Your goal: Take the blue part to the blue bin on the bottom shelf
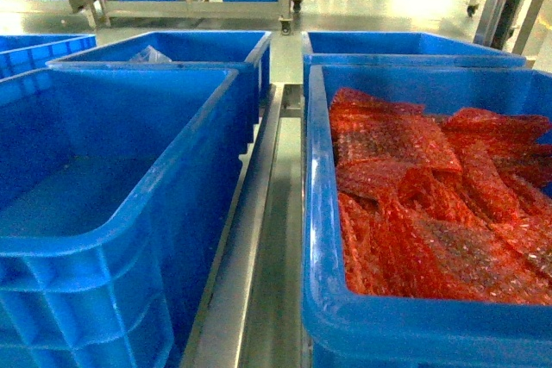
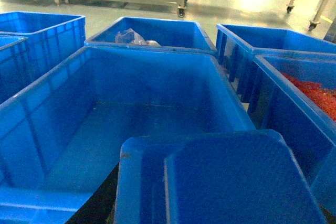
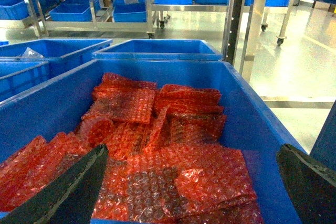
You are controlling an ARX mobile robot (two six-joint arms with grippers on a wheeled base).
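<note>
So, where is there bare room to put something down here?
The near left blue bin has a bare floor inside its four walls. The right crate is crowded with red bubble-wrap packs. Between them runs only a narrow steel strip.

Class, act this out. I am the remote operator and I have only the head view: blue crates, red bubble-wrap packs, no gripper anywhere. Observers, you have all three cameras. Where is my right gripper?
Observer: The right wrist view shows the right gripper open, its dark fingers spread wide above the large blue plastic crate of red bubble-wrap packs.
Operator: And the left side?
Observer: In the left wrist view a smooth blue rounded-corner object, perhaps the part, fills the foreground in front of the empty bright blue plastic bin.
Operator: Is it gripped?
Observer: Cannot tell; only one dark finger shows beside it.
</note>
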